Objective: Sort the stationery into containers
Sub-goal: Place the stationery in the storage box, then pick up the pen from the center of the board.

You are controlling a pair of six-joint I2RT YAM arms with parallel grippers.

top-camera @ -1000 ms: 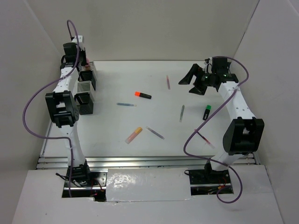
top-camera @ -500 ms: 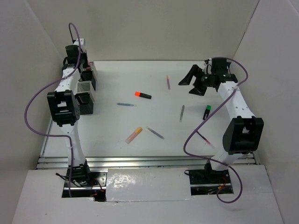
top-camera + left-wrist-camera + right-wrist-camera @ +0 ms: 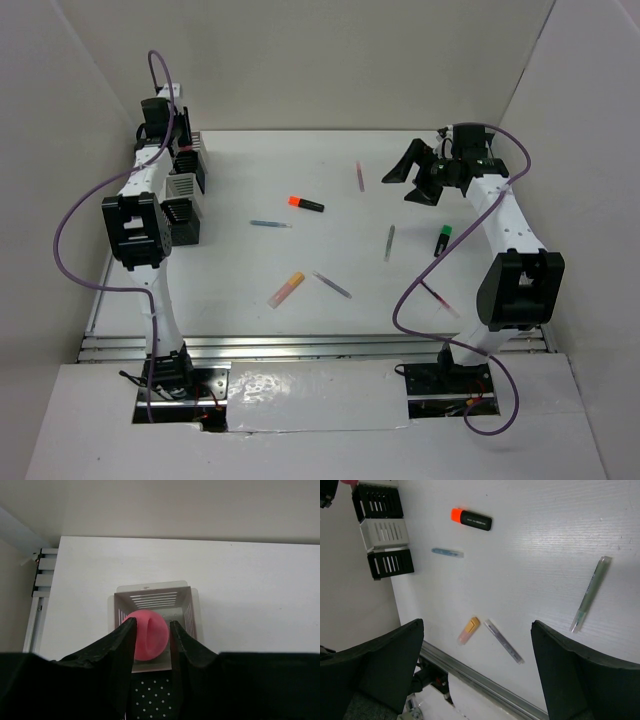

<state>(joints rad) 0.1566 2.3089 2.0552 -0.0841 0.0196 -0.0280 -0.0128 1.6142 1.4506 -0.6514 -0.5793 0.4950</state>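
Note:
My left gripper (image 3: 150,630) is opening to let go of the pink marker (image 3: 146,636) end-on over a silver-white mesh cup (image 3: 152,596). In the top view this gripper (image 3: 178,140) is at the far left, over the cluster of black and white cups (image 3: 182,190). My right gripper (image 3: 415,175) is open and empty above the back right. On the table lie an orange-capped black marker (image 3: 306,204), a blue pen (image 3: 270,224), a pink pen (image 3: 359,176), a grey pen (image 3: 390,242), a green-capped marker (image 3: 442,240), a yellow-orange highlighter (image 3: 286,289), another grey pen (image 3: 331,284) and a red pen (image 3: 440,298).
The right wrist view, past its open gripper (image 3: 476,625), shows the orange-capped marker (image 3: 471,519), blue pen (image 3: 447,553), highlighter (image 3: 469,630), two grey pens and the cups (image 3: 382,530). White walls enclose the table on three sides. A metal rail (image 3: 300,345) runs along the near edge.
My left gripper has moved down slightly and begun to let go of the pink marker. The right arm has barely moved.

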